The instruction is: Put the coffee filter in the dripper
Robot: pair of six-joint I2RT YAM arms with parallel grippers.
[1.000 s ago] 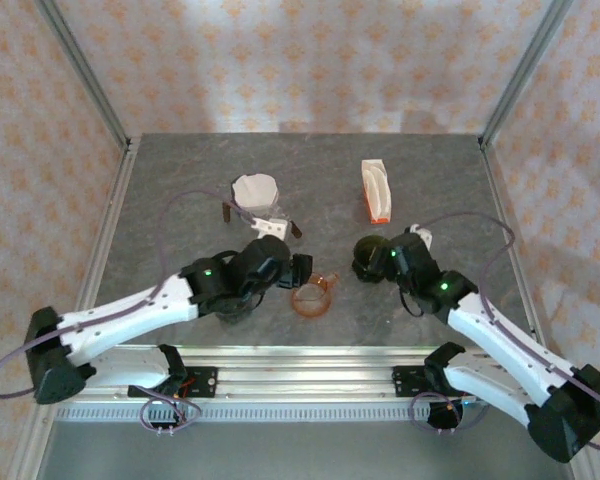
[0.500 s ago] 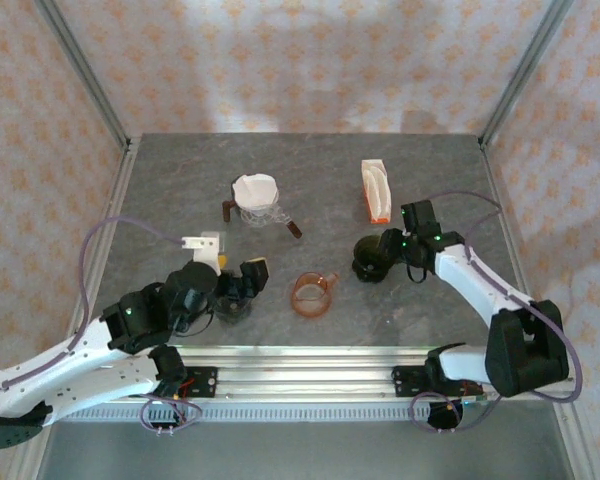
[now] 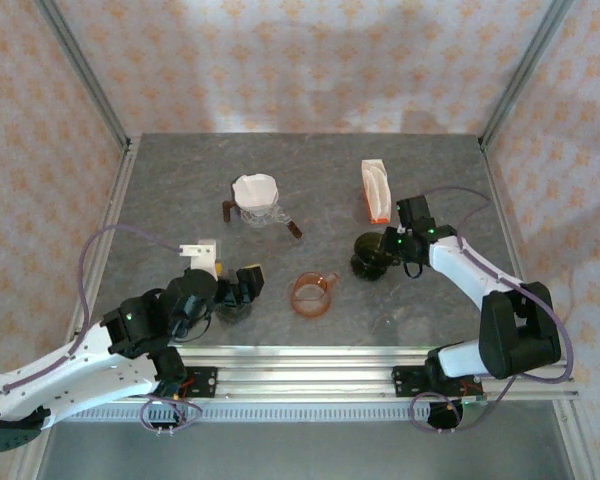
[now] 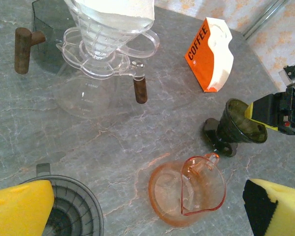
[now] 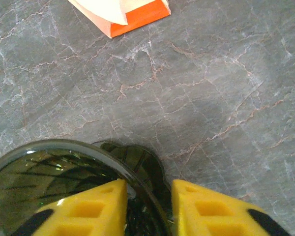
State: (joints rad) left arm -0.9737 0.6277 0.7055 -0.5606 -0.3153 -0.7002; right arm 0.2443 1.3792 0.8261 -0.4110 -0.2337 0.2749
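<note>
coffee filter point(image 3: 254, 187): white paper cone, open end up, seated inside dripper | dripper point(image 4: 107, 40): clear ribbed plastic, upright atop glass carafe point(image 4: 83, 96), toward tabletop's point(image 3: 180, 180) far side, left of centre

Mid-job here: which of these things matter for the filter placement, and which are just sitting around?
Job, likely: coffee filter pack; green dripper, right gripper astride its rim.
Lying about: pink cup; grey dripper; clear dripper on carafe, already holding a filter.

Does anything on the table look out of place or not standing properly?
The dark green dripper looks tilted rather than upright, with its mouth leaning toward the right claw, which straddles its rim.
</note>
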